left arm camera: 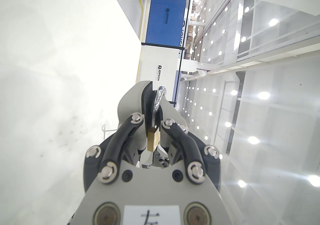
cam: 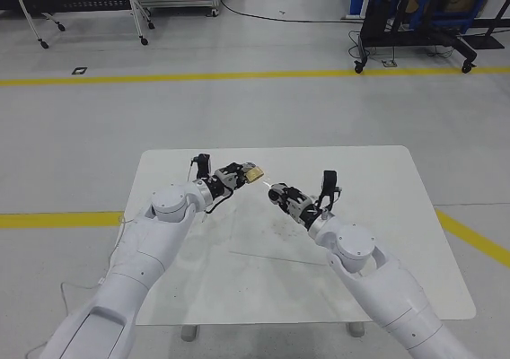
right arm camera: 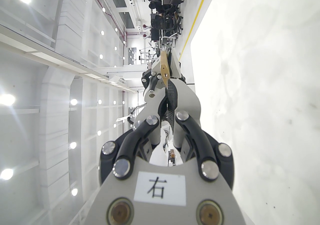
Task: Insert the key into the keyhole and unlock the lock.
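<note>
Left pincer (left arm camera: pixel 156 97) clamps the lock (left arm camera: pixel 153 139), keyhole (right arm camera: pixel 165 76) turned outward; just beside the lock, right pincer (right arm camera: pixel 171 91) pinches the key (cam: pixel 265 184) for insertion.

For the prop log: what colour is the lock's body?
The lock body is brass-gold, clearest in the right wrist view.

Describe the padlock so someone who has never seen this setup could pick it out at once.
Find the white table; over its far half two white arms nearly meet. The padlock is pinched in the left gripper, facing the key in the right gripper. It is the only brass-yellow thing, a small block with a silver shackle, amid white and black robot parts.
</note>
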Action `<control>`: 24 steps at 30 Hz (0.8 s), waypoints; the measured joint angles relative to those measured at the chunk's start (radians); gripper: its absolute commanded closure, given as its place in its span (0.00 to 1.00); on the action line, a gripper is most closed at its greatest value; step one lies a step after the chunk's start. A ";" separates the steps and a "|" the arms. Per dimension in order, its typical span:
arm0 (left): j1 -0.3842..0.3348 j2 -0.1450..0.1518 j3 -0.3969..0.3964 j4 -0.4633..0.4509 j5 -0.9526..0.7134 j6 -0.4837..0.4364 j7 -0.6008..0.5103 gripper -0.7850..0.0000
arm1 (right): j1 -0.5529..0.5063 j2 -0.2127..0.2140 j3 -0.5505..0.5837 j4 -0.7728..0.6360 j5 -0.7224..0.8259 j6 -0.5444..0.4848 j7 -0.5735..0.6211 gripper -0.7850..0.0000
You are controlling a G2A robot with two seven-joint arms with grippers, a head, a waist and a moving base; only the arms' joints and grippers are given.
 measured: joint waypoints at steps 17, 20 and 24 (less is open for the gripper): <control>0.006 -0.003 -0.001 -0.006 0.021 0.002 -0.030 1.00 | 0.040 -0.030 -0.017 0.055 0.011 0.001 -0.010 1.00; 0.007 -0.003 -0.003 -0.006 0.025 0.002 -0.029 1.00 | 0.037 -0.032 -0.010 0.054 0.011 -0.002 -0.008 1.00; 0.008 -0.005 -0.008 -0.003 0.006 0.015 -0.039 1.00 | 0.028 -0.035 -0.006 0.046 -0.020 -0.016 -0.028 1.00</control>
